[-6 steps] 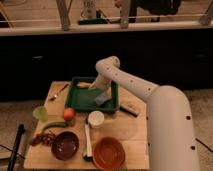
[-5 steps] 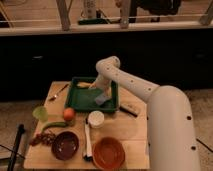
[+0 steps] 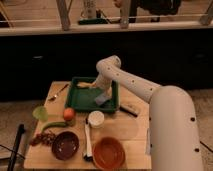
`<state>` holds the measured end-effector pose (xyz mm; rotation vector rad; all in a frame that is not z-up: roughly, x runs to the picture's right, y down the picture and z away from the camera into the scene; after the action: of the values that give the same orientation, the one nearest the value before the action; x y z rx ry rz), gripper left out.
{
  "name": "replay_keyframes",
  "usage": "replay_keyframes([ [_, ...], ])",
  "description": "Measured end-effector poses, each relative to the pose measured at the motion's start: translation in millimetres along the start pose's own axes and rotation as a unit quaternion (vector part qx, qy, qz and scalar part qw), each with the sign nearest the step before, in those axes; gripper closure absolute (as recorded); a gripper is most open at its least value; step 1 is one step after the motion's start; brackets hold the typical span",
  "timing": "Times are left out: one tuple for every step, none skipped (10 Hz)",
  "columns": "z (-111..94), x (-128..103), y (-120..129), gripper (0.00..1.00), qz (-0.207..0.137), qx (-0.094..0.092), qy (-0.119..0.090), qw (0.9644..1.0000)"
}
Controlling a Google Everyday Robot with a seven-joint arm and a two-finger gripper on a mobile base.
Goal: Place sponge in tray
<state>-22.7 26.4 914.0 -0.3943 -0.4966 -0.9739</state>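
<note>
The gripper (image 3: 103, 91) is low inside the tray (image 3: 81, 100) at the sponge (image 3: 102, 99), its hold on the sponge cannot be told; placing step, which likely next calls for a lift clear.

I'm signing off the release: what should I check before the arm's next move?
1. The sponge lies within the tray rim: ok.
2. The gripper is over the tray's right half, at the sponge: ok.
3. The sponge rests flat on the tray floor: cannot tell.
4. The sponge is apart from the yellow item: ok.
5. The white cup stands outside the tray: ok.
</note>
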Motion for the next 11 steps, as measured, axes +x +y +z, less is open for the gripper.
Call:
replay_keyframes([
  [-0.4,0.2,-0.3,0.20,0.003,0.000,0.002,1.0000],
  [-1.1,-0.2,-1.8,0.20,0.005,0.001,0.004,1.0000],
  [-1.8,-0.8,-3.5,0.20,0.006,0.001,0.008,0.9999],
  [-2.4,-1.0,-4.5,0.20,0.008,0.002,0.013,0.9999],
  [-2.6,-1.7,-5.6,0.20,0.008,0.003,0.014,0.9999],
  [-2.8,-2.6,-6.7,0.20,0.009,0.004,0.016,0.9998],
  [-3.1,-3.0,-8.0,0.20,0.011,0.005,0.019,0.9998],
  [-3.6,-3.2,-8.6,0.20,0.011,0.006,0.020,0.9997],
  [-3.5,-3.2,-8.4,0.20,0.011,0.006,0.020,0.9997],
  [-3.5,-3.3,-8.5,0.20,0.011,0.005,0.019,0.9997],
  [-3.5,-3.3,-8.5,0.20,0.011,0.006,0.019,0.9997],
])
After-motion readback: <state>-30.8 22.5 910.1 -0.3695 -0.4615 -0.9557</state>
